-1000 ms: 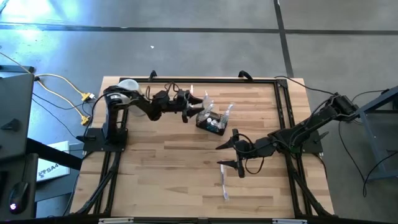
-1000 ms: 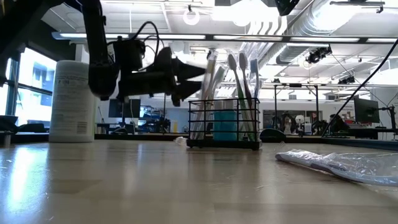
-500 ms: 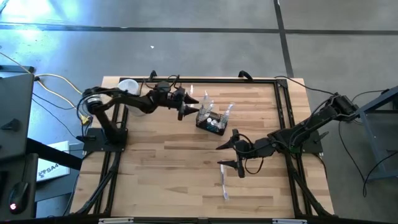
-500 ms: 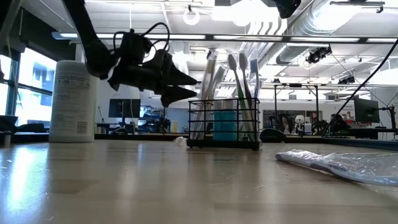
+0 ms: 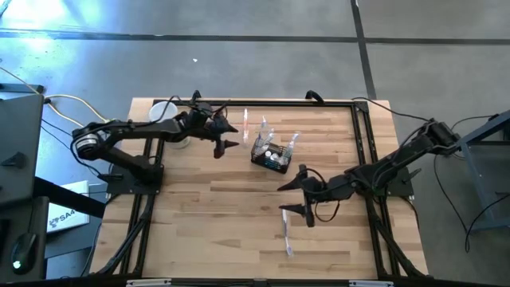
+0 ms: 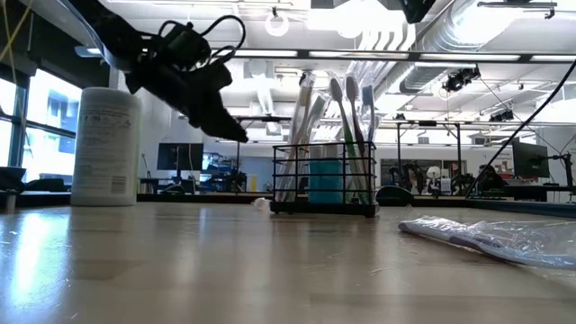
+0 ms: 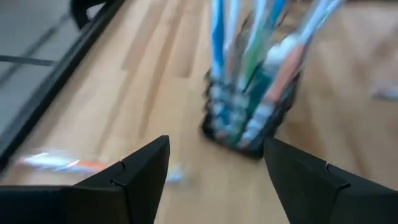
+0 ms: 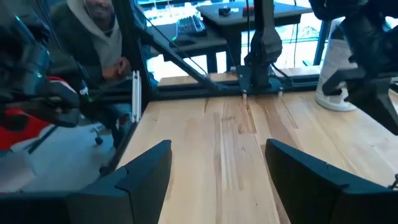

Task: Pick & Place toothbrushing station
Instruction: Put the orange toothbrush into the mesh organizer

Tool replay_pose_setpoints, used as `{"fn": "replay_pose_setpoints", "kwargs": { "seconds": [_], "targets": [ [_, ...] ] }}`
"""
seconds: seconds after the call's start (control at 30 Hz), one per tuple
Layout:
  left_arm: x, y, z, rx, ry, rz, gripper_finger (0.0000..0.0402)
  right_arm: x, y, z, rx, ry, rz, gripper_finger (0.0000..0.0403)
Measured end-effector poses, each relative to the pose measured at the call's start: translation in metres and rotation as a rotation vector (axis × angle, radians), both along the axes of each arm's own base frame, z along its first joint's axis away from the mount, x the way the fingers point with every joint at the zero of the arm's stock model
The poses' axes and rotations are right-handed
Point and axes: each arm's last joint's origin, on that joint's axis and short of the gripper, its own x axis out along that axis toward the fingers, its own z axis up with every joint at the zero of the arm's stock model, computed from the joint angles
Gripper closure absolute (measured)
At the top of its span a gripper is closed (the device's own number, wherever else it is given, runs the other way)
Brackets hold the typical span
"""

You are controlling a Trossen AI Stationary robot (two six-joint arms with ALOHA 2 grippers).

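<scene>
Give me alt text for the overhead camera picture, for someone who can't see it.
Seen from above, a small black wire caddy holding toothbrushes stands near the back middle of a wooden table. The left gripper, open, hovers just left of the caddy, not touching it; the right gripper, open, waits nearer the front, above a clear wrapped packet.
</scene>
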Motion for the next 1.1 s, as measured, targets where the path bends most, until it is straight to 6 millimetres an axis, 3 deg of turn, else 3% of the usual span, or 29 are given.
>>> {"fn": "replay_pose_setpoints", "kwargs": {
  "seconds": [0.17, 0.37, 0.47, 0.7, 0.93, 1.1],
  "targets": [
    [-0.005, 0.0, 0.001, 0.172, 0.143, -0.022, 0.0142, -0.004, -0.002, 0.006, 0.02, -0.021, -0.002, 0.015],
    [0.001, 0.012, 0.021, 0.32, 0.337, -0.094, 0.0142, -0.009, -0.004, 0.014, 0.048, -0.048, -0.004, 0.015],
    [0.0, 0.02, 0.035, 0.391, 0.343, -0.189, 0.0142, -0.009, -0.006, 0.016, 0.052, -0.06, -0.011, 0.015],
    [-0.007, 0.041, 0.037, 0.692, 0.343, -0.415, 0.0142, -0.009, -0.008, 0.015, 0.037, -0.049, -0.041, 0.015],
    [-0.004, 0.072, 0.015, 0.649, 0.428, -0.451, 0.0142, -0.01, -0.008, 0.01, -0.006, 0.004, -0.035, 0.015],
    [0.021, 0.089, 0.015, 0.64, 0.527, -0.543, 0.0142, -0.011, -0.009, 0.005, -0.033, 0.049, -0.034, 0.015]
  ]
}}
